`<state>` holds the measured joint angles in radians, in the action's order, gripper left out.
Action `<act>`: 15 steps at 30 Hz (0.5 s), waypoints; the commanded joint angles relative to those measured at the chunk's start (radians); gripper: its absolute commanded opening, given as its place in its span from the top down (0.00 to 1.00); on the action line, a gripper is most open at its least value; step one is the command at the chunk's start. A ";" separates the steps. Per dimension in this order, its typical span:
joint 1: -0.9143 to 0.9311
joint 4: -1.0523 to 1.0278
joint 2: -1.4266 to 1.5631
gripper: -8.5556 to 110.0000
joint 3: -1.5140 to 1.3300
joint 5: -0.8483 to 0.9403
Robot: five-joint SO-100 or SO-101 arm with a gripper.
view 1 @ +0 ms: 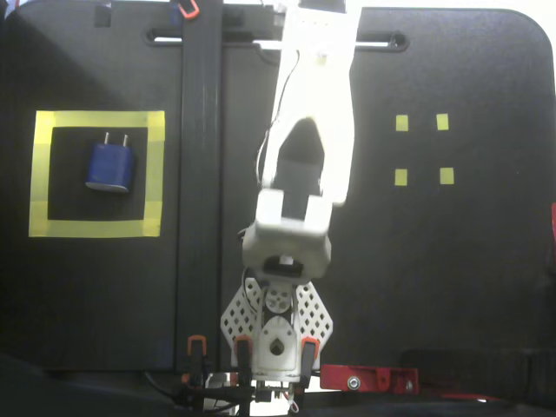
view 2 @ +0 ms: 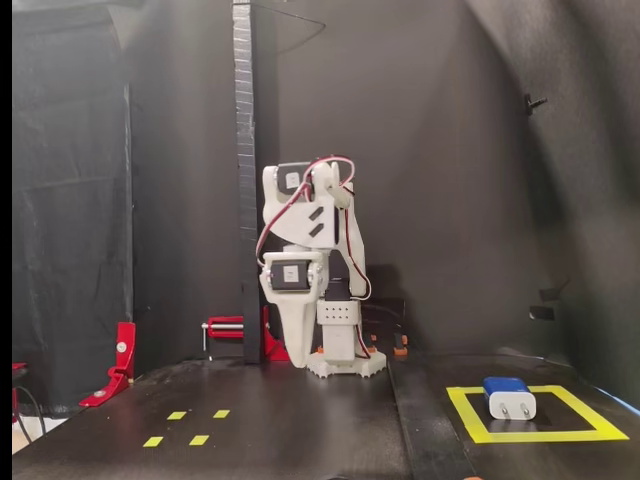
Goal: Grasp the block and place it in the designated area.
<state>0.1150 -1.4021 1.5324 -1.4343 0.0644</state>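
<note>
I see the block [view 1: 109,167], a small dark blue plug-like piece with two short prongs, lying flat inside the designated area [view 1: 155,174], the big yellow tape square with a black middle. In both fixed views the block sits fully within the yellow border, touching none of the tape. As I judge it, the placing is done, and all that is left is to bring the arm to rest.

My gripper [view 2: 299,352] hangs well apart from the block, pointing down close in front of the arm's base [view 2: 345,362]. In the side-on fixed view the block lies far off to the gripper's right, low on the surface [view 2: 300,420]. The gripper holds nothing. Whether its two fingers are spread or pressed together I cannot tell: from the side they read as one narrow white wedge, and from above the arm hides them.

Four tiny yellow tape squares [view 2: 186,427] lie on the surface in front of the gripper and a little to its left in that same view, near but not touching. A tall dark post [view 2: 245,180] stands just behind and to the left of the gripper. Otherwise the black surface around the gripper is open, with free room on every side.
</note>
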 commanded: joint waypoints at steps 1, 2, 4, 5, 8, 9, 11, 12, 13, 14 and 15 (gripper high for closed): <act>-0.008 0.107 0.176 0.93 -0.095 0.003; -0.012 0.155 0.230 0.93 -0.144 0.003; -0.025 0.249 0.336 0.93 -0.247 0.000; -0.029 0.295 0.393 0.93 -0.298 0.000; -0.043 0.433 0.558 0.93 -0.454 -0.003; -0.046 0.486 0.618 0.93 -0.509 -0.005; -0.052 0.595 0.733 0.93 -0.626 -0.006; -0.054 0.650 0.790 0.93 -0.684 -0.008; -0.055 0.709 0.847 0.93 -0.744 -0.011; -0.055 0.764 0.900 0.93 -0.804 -0.014; -0.055 0.818 0.954 0.93 -0.862 -0.017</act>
<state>0.0644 -0.7133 2.3455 -2.1829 0.0552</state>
